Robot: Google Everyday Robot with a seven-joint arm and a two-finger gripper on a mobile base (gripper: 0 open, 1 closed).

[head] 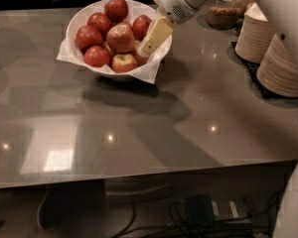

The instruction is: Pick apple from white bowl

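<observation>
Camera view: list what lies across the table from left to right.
Left rim of the white bowl → the apple, high in the pile → the pincer, over the bowl's right side → jar with brown contents → stacks of tan paper bowls.

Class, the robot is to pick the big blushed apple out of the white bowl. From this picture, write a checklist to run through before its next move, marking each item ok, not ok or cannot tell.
1. The apple lies exposed on top of the pile: ok.
2. The gripper is centred above the apple: not ok; it is to the apple's right, by the bowl's right rim.
3. The gripper is free of the neighbouring red apples: cannot tell.
4. The white bowl stands upright on the table: ok.
5. The paper bowl stacks stand apart from the white bowl: ok.
</observation>
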